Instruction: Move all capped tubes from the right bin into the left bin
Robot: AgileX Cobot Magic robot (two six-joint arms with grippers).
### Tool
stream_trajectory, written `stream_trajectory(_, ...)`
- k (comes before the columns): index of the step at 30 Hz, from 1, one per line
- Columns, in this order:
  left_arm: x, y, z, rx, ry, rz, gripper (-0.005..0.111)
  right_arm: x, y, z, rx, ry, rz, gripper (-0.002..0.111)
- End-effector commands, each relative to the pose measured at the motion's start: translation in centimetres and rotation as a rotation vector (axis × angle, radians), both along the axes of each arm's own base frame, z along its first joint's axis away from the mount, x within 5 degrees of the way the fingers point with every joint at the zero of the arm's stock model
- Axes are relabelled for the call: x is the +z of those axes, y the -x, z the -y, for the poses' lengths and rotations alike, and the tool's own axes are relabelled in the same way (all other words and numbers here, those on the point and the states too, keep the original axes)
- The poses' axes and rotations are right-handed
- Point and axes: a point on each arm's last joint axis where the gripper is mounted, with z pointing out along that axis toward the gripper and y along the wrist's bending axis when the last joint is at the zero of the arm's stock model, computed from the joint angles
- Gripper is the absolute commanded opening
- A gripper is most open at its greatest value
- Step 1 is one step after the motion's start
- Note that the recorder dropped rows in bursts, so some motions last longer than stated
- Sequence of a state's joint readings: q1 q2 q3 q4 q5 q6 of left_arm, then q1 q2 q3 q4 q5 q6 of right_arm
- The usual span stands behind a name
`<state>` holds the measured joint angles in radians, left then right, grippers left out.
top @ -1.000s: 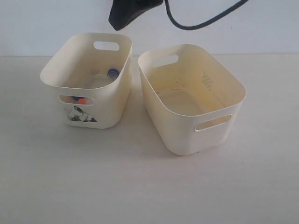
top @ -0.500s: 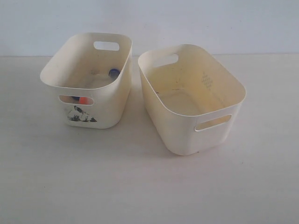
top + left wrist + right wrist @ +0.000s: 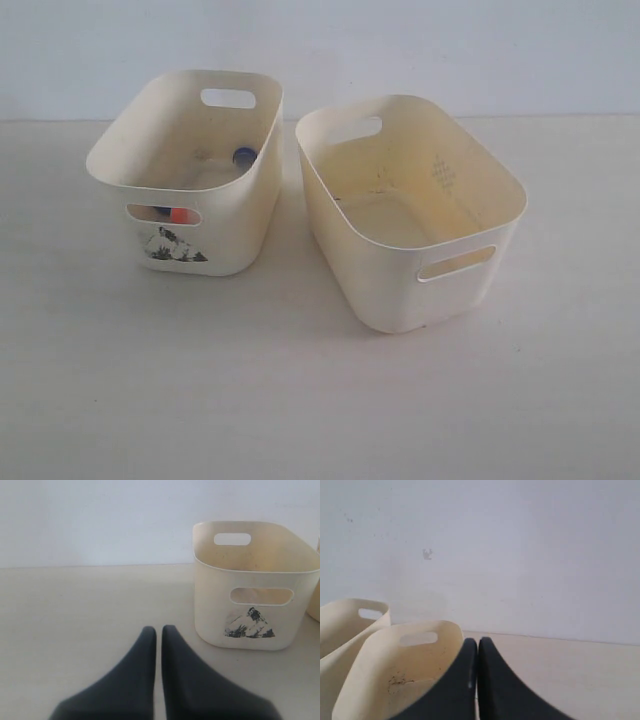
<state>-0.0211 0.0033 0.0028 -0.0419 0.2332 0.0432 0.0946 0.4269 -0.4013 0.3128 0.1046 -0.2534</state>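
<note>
Gone since 1 second ago: the dark arm above the bins. Both the left gripper (image 3: 159, 629) and right gripper (image 3: 478, 640) hold jaws pressed together. A blue-capped tube (image 3: 243, 156) and an orange-capped tube (image 3: 177, 214) lie inside the left bin (image 3: 236, 236), beside the right bin (image 3: 385, 282) on the bench (image 3: 250, 392).

We are seeing the left bin (image 3: 235, 235), narrow, cream and stickered, standing upright just beside the wider right bin (image 3: 370, 275), which is sitting slightly turned, its scuffed floor lying in plain view. Inside the left bin a blue-capped tube (image 3: 243, 156) is resting near the far wall, and an orange cap (image 3: 177, 214) is showing through the front slot.
</note>
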Motion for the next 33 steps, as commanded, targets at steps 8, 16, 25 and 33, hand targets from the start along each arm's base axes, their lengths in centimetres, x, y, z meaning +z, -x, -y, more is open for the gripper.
stream_trajectory(8, 0.1, 0.0, 0.0, 0.003, 0.007, 0.007, 0.004, -9.8, 4.2, 0.7, -0.044, -0.019, 0.083, 0.0)
stream_trajectory(16, 0.1, 0.0, 0.0, 0.003, 0.007, 0.007, 0.004, -11.4, 4.3, 0.4, -0.01, 0.058, -0.069, 0.0)
stream_trajectory(25, 0.1, 0.0, 0.0, 0.003, 0.007, 0.007, 0.004, -12.3, 4.4, 0.8, -0.055, 0.009, -0.179, 0.0)
stream_trajectory(33, 0.1, 0.0, 0.0, 0.003, 0.007, 0.007, 0.004, -12.5, 4.4, 0.8, -0.049, 0.046, -0.194, 0.0)
